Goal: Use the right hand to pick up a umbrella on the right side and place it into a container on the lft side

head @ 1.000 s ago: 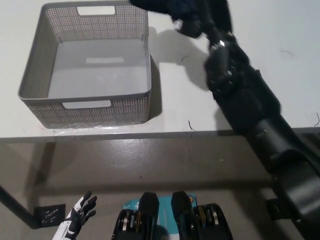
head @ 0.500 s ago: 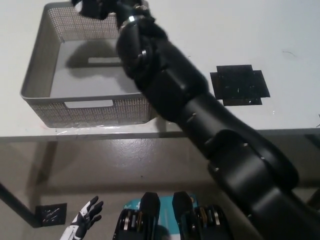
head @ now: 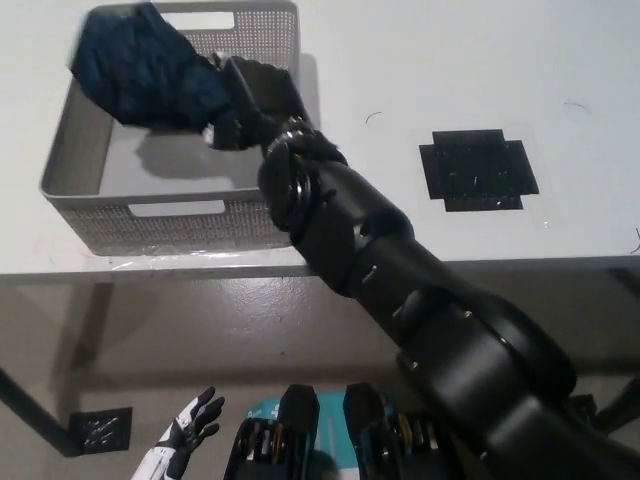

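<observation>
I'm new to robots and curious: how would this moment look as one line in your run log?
phase: placing | right hand: holds umbrella over basket | left hand: idle, low, open | umbrella not yet released

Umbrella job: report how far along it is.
Done: the pickup. The black right hand is shut on the dark blue folded umbrella.
In hand: the umbrella hangs over the grey basket on the table's left side.
Left: lowering it in and letting go.
The white left hand rests open, low at the lower left.
</observation>
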